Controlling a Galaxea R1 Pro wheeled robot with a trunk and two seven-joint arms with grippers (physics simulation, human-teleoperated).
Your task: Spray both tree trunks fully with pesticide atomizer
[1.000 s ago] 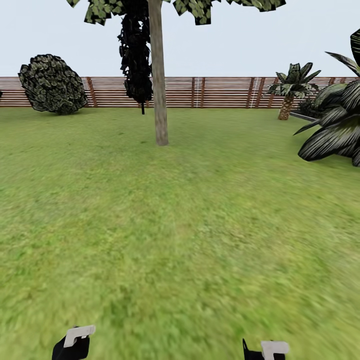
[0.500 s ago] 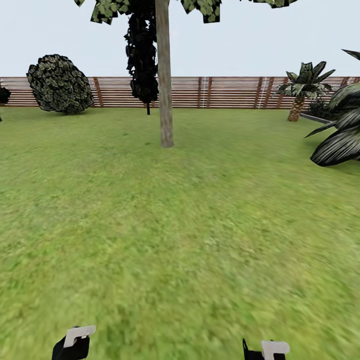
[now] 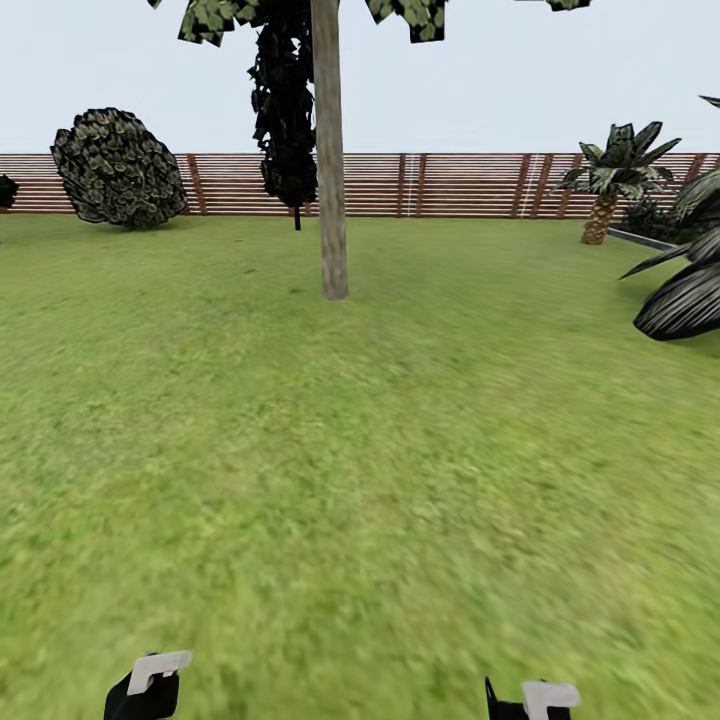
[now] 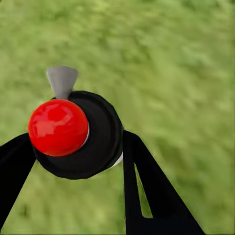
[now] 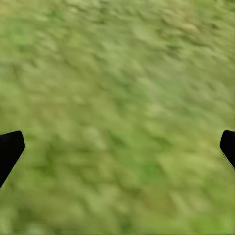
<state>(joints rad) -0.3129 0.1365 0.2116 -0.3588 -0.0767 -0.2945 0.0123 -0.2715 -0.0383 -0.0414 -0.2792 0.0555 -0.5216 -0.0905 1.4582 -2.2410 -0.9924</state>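
Observation:
My left gripper (image 4: 78, 152) is shut on the pesticide atomizer (image 4: 98, 142), a black round sprayer with a red ball (image 4: 58, 127) and a grey nozzle (image 4: 62, 81), held over grass. In the head view the left gripper (image 3: 148, 684) sits at the bottom edge, and the right gripper (image 3: 535, 698) is low on the right. The right gripper (image 5: 117, 147) is open with only lawn between its fingers. One tree trunk (image 3: 330, 170) rises straight ahead across the lawn, its foliage (image 3: 215, 15) high up. No white specks show on the bark.
Behind the trunk hangs a dark narrow tree (image 3: 285, 110). A round bush (image 3: 115, 168) stands at the back left by the brown slatted fence (image 3: 460, 185). A small palm (image 3: 610, 175) and striped broad leaves (image 3: 690, 290) are at the right. Lawn (image 3: 360, 450) stretches between me and the trunk.
The whole head view has shifted: trunk, bush and palms slid slightly to the right, so the camera moved. Both grippers keep their places in the picture.

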